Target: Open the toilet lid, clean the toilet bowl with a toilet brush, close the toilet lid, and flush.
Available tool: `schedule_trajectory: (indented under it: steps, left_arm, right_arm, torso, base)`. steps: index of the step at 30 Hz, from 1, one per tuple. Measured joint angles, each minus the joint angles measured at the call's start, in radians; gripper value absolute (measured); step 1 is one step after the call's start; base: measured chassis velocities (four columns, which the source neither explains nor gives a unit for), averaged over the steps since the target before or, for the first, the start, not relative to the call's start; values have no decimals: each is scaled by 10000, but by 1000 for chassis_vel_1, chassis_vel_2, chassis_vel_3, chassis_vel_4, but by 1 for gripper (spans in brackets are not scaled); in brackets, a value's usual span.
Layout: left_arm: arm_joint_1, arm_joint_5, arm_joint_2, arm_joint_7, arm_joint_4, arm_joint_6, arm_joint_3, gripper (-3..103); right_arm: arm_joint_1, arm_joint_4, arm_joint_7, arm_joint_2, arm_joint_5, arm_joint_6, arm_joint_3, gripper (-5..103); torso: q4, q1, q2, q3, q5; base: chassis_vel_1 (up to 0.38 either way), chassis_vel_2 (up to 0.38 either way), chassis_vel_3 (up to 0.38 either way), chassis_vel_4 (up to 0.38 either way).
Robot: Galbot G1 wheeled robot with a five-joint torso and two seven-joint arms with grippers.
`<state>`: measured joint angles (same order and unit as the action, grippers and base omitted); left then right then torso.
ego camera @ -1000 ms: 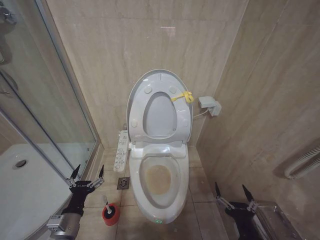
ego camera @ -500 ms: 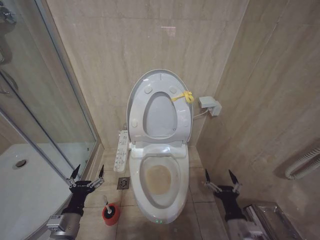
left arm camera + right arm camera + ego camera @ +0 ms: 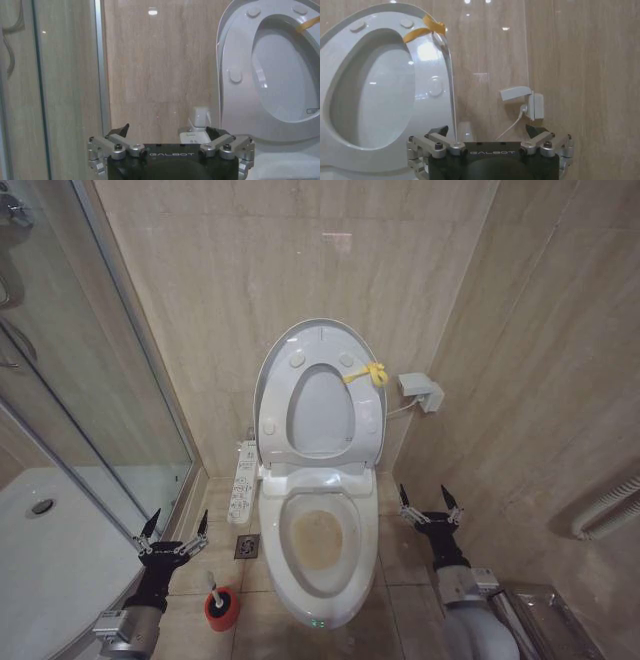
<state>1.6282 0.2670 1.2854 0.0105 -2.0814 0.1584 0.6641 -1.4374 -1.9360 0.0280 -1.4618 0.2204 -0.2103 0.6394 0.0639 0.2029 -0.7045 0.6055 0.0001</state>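
**A:** Toilet lid [image 3: 318, 340] first — where does it stand?

**B:** Raised, leaning back against the tiled wall, with the seat ring up against it. Its yellow ribbon [image 3: 366, 374] hangs at the edge nearer the robot's right. So the opening step looks done.

**A:** Take me across, left to right.

**B:** Farthest left is the glass shower enclosure [image 3: 60, 380]. Next comes the left gripper [image 3: 173, 532], hovering low beside it with its fingers spread wide and nothing between them. Just below it on the floor stands the toilet brush [image 3: 213, 586], upright in its red holder [image 3: 222, 608], not touched by anything.

**A:** And the middle?

**B:** A white button panel [image 3: 240, 485] sits at the side of the toilet bowl [image 3: 322, 580]. The bowl's inside is stained brownish, so I judge that scrubbing has not begun.

**A:** The right side?

**B:** The right gripper [image 3: 430, 505] is over the floor just beside the bowl, near the corner wall, fingers also spread wide and empty. Above it, a small white wall box [image 3: 420, 391] with a cable.

**A:** What remains, then?

**B:** By my reading: taking the brush, cleaning the bowl, lowering the lid, and flushing. One step of four appears complete.
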Motion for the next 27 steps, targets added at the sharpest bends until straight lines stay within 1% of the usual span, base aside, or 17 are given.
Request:
schedule_trajectory:
  steps: [1, 3, 8, 12, 16, 17, 18, 19, 20, 21, 22, 25, 26, 27]
  left_arm:
    - [0, 0, 0, 0, 0, 0, 0, 100]
    - [-1, 0, 0, 0, 0, 0, 0, 100]
    - [-6, 0, 0, 0, 0, 0, 0, 100]
    - [-5, 0, 0, 0, 0, 0, -1, 100]
    - [-1, 0, 0, 0, 0, 0, 0, 100]
    - [-1, 0, 0, 0, 0, 0, 0, 100]
    - [-2, 0, 1, 1, 0, 0, 2, 100]
    - [-1, 0, 0, 0, 0, 0, 0, 100]
    - [-2, 0, 0, 0, 0, 0, 1, 100]
    - [0, 0, 0, -1, 0, 0, 0, 100]
    - [0, 0, 0, -1, 0, 0, 0, 100]
    - [-3, 0, 0, 0, 0, 0, 0, 100]
    - [-3, 0, 0, 0, 0, 0, 0, 100]
    - [-1, 0, 1, 0, 0, 0, 1, 100]
  right_arm:
    - [0, 0, 0, 0, 0, 0, 0, 100]
    - [151, 198, -78, 11, 144, -331, -35, 100]
    - [356, 349, -122, 58, 146, -500, 8, 100]
    - [733, 515, -267, 215, -64, -332, 61, 100]
    - [1633, 851, -627, 502, -224, 177, -16, 100]
    - [1633, 851, -627, 502, -224, 177, -16, 100]
    - [1898, 992, -743, 564, -246, 278, -60, 100]
    - [2308, 1242, -919, 629, -250, 357, -150, 100]
    - [2617, 1461, -1032, 688, -244, 380, -218, 100]
    - [2938, 1708, -1085, 756, -231, 381, -269, 100]
    - [2938, 1708, -1085, 756, -231, 381, -269, 100]
    - [3836, 2546, -1039, 1011, -64, 220, -353, 100]
    - [3836, 2546, -1039, 1011, -64, 220, -353, 100]
    - [4177, 2914, -1022, 1153, 33, 176, -380, 100]
  torso:
    - [0, 0, 0, 0, 0]
    - [1, 0, 0, 0, 0]
    - [2, 3, 1, 2, -1]
    - [3, 3, 1, 1, 0]
    - [1, -2, 0, -1, -1]
    - [1, -2, 0, -1, -1]
    - [-2, -1, 0, -1, -1]
    - [0, -1, 0, -1, 0]
    - [-3, -1, 0, 0, -1]
    - [-1, -1, 1, 0, 2]
    - [-1, -1, 1, 0, 2]
    - [0, 0, 1, 0, 0]
    - [0, 0, 1, 0, 0]
    - [0, 0, 1, 1, 0]
  base:
    - [0, 0, 0, 0]
    - [-35, 33, 19, -17]
    - [-54, 45, 63, -59]
    - [0, 0, 0, 0]
    - [0, 0, 0, 0]
    - [0, 0, 0, 0]
    - [0, 0, 0, 0]
    - [0, 0, 0, 0]
    - [0, 0, 0, 0]
    - [0, 0, 0, 0]
    - [0, 0, 0, 0]
    - [0, 0, 0, 0]
    - [0, 0, 0, 0]
    - [0, 0, 0, 0]
